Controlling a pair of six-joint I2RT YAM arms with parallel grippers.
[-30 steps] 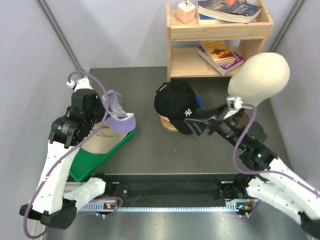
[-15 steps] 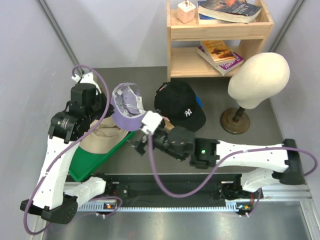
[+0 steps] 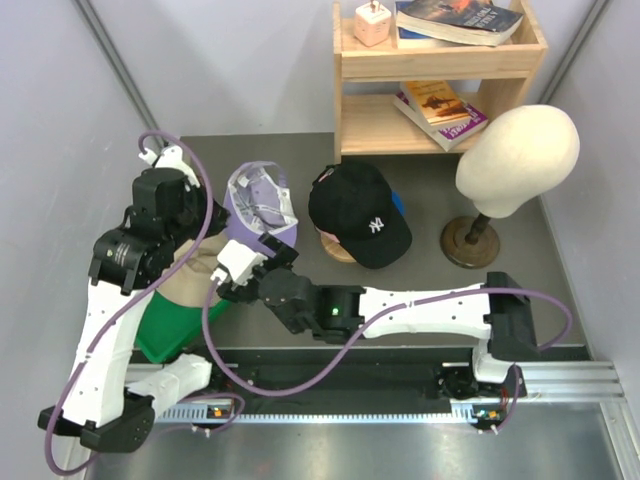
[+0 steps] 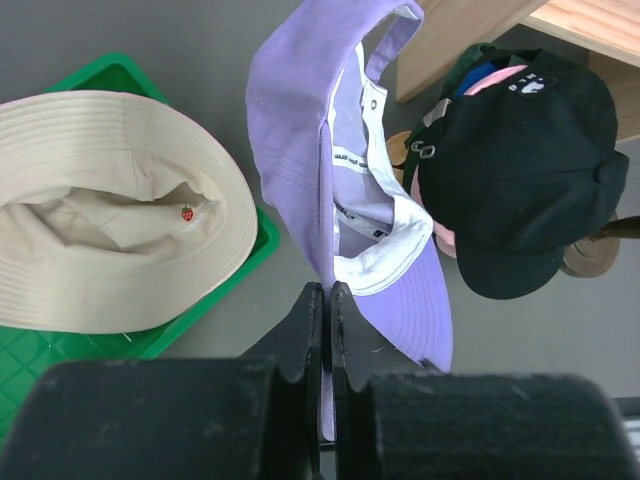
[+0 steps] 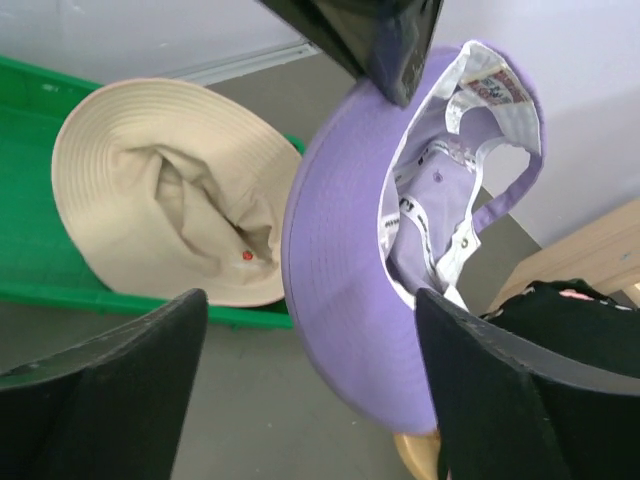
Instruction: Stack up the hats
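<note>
Beside green tray [image 4: 40, 360] (cream hat [image 4: 100, 210] inside), left pincer [image 4: 325, 292] grips lavender cap [image 4: 295, 130].

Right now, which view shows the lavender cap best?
Left wrist: nearly the whole lavender cap shows, lining and brim, with the left gripper shut on its brim edge. Right wrist shows it close, lower end hidden. Top external shows the open inside and brim, partly behind the right arm.

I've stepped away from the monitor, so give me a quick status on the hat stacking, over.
Left gripper shut on lavender cap, held aloft by the brim. Right gripper open, fingers flanking that brim. Stack topped by black cap; nothing between.
</note>
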